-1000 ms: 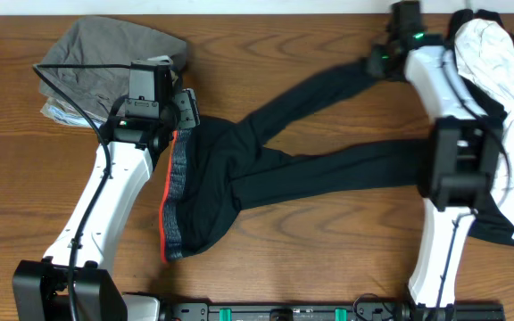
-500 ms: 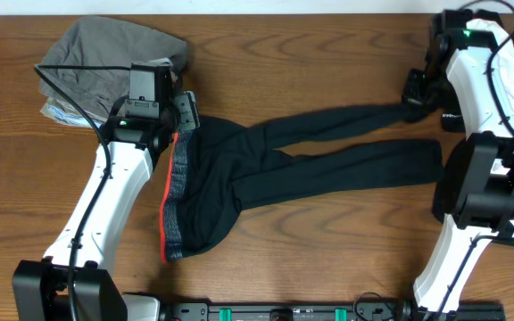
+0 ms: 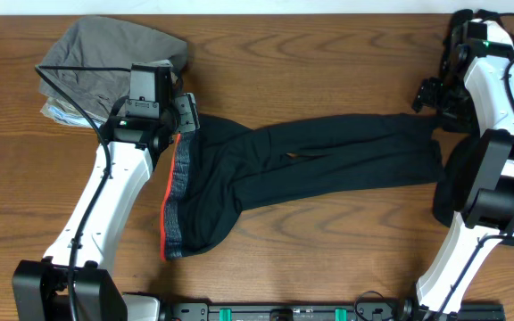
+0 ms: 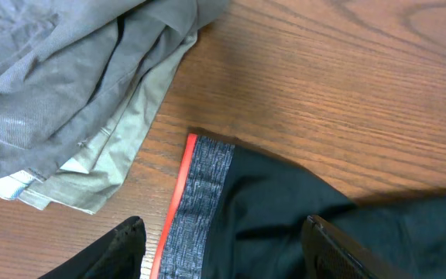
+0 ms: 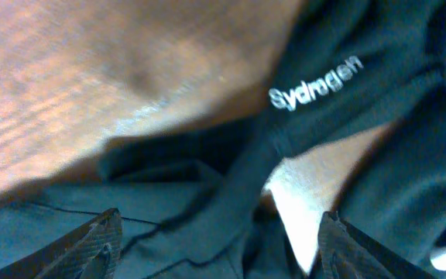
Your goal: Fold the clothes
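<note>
On the table (image 3: 328, 53), leggings (image 3: 328, 165), black garment (image 5: 347, 39) lettered "Sydrogen", left gripper (image 4: 223, 232) and right gripper (image 5: 221, 225) agape.

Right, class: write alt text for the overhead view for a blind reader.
Black leggings lie flat across a wooden table, legs together pointing right, grey waistband edged red-orange at the left. The left claw is open above the waistband's top end; the right claw is open by the ankles. Grey garments are heaped top left.

I see a rumpled grey garment (image 3: 114, 45) lying over a pale olive-green one (image 4: 122, 143) on the wooden table (image 3: 328, 53).
</note>
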